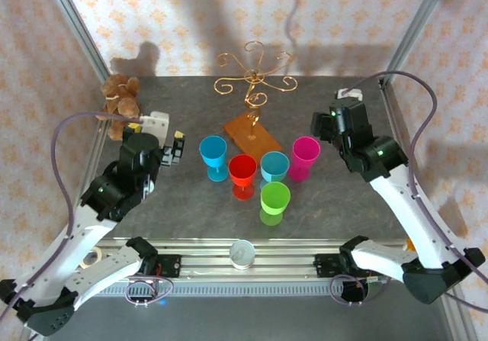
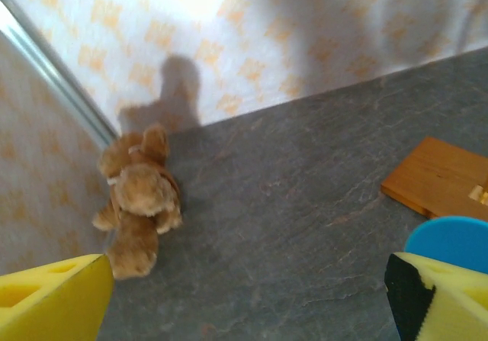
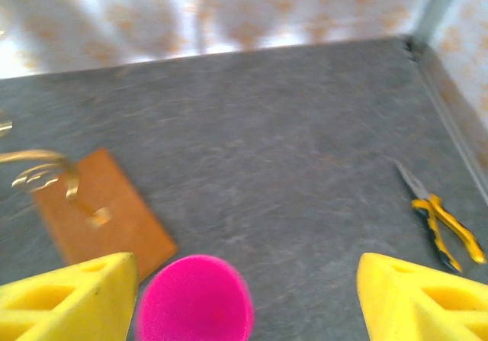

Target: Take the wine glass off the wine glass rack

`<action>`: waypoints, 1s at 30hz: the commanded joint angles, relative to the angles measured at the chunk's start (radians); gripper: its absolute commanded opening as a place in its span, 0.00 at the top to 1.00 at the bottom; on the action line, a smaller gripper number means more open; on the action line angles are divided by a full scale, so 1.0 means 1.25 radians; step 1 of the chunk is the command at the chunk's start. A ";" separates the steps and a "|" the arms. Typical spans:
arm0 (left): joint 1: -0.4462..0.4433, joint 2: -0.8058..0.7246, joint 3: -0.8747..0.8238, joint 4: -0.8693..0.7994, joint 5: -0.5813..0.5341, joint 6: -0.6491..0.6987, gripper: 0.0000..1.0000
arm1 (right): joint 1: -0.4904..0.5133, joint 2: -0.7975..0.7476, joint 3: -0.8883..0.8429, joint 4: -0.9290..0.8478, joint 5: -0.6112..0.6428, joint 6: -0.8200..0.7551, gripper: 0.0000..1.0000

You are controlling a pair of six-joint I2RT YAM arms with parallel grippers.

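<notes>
— Start with the big things. What is there?
— A grey, stone-patterned table (image 1: 191,112) with papered walls around it, and two arms reaching over it from the near edge.
— How do their jaws stand?
— The left gripper (image 2: 244,303) hovers over the left side of the table. Its yellow pads (image 2: 53,299) are spread wide, with bare table between them. The right gripper (image 3: 248,265) is also spread wide and grips nothing.
— And the rack?
— The wine glass rack (image 1: 253,123) stands at the back centre. Its wooden base sits at an angle to the table edge, and gold spiral arms curl out from the top of the post.
— The glasses?
— Five, all upright on the table in front of the base. The magenta wine glass (image 1: 305,152) is just right of the base and near the right gripper. In the right wrist view its rim sits low between the pads, close against the one on the rack's side (touching or not, I cannot tell). There is open table between it and the other pad. The blue glass (image 1: 213,152) is on the left, and the red glass (image 1: 242,169) and light blue glass (image 1: 274,165) are in the middle. The green glass (image 1: 275,197) is nearest the arms.
— Anything smaller?
— A brown teddy bear (image 1: 120,97) sits by the left wall near the back corner. Yellow-handled pliers (image 3: 442,219) lie on the table near the right wall.
</notes>
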 commanded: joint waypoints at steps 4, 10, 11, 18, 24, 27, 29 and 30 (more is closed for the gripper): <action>0.147 0.090 -0.036 0.135 0.107 -0.217 0.03 | -0.136 -0.057 -0.179 0.236 0.011 0.033 0.22; 0.191 0.126 -0.133 0.285 0.039 -0.196 0.02 | -0.237 -0.037 -0.315 0.398 -0.010 0.014 0.22; 0.196 0.130 -0.152 0.315 0.043 -0.184 0.02 | -0.238 -0.035 -0.346 0.440 0.003 -0.006 0.21; 0.233 0.200 -0.229 0.452 0.002 -0.159 0.01 | -0.246 0.013 -0.508 0.679 0.080 -0.060 0.20; 0.272 0.241 -0.317 0.615 -0.042 -0.117 0.01 | -0.252 0.076 -0.574 0.800 0.095 -0.090 0.20; 0.281 0.277 -0.356 0.684 -0.045 -0.079 0.01 | -0.257 0.135 -0.588 0.846 0.095 -0.099 0.21; 0.285 0.305 -0.385 0.744 -0.044 -0.057 0.01 | -0.260 0.166 -0.597 0.883 0.087 -0.100 0.21; 0.288 0.322 -0.398 0.772 -0.039 -0.050 0.01 | -0.262 0.185 -0.602 0.903 0.080 -0.101 0.21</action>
